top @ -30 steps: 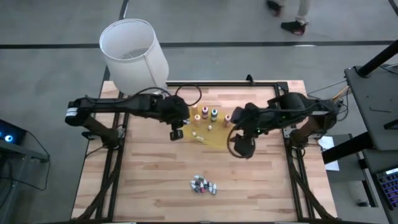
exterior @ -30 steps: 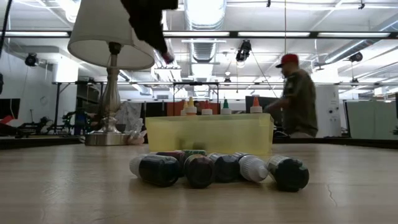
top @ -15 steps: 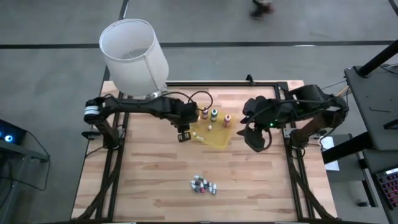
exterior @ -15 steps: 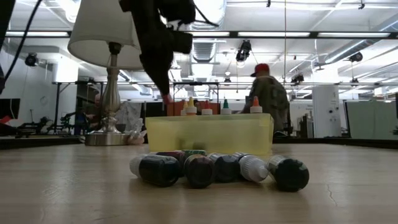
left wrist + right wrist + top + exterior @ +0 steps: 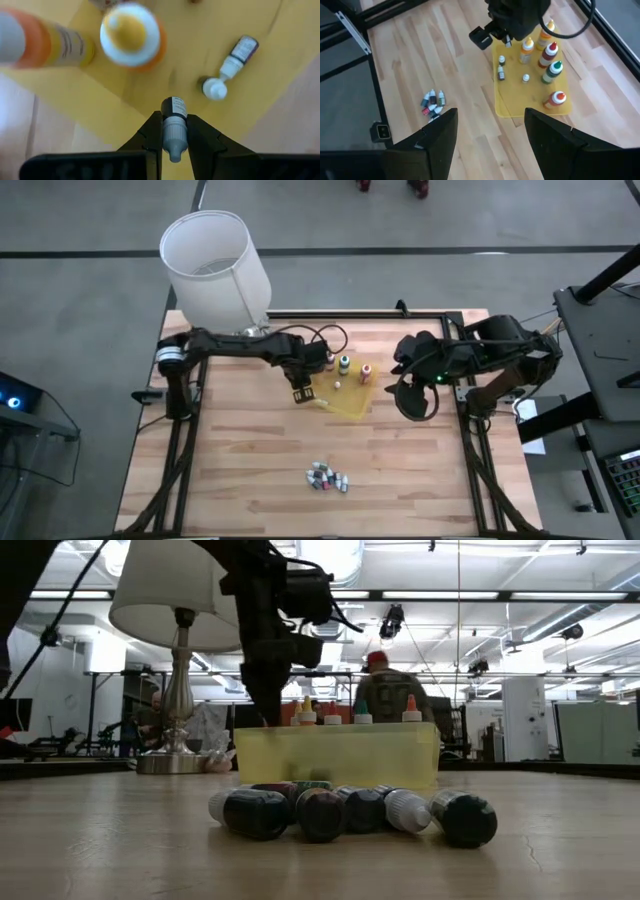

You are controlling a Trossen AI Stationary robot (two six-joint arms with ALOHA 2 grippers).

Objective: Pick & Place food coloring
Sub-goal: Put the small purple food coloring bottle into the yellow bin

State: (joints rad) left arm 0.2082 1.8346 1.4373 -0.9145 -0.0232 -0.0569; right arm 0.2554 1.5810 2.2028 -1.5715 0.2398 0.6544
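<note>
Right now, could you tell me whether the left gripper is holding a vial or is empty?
Holding one: the left gripper is shut on a small grey-capped vial, clamped between its fingers above the yellow tray.

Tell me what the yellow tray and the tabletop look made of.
Yellow tray: probably plastic, since its wall looks translucent and smooth in the low view. Tabletop: apparently wood, matte, with plank seams and grain showing; dark frame rails, likely metal, run along its edge.
</note>
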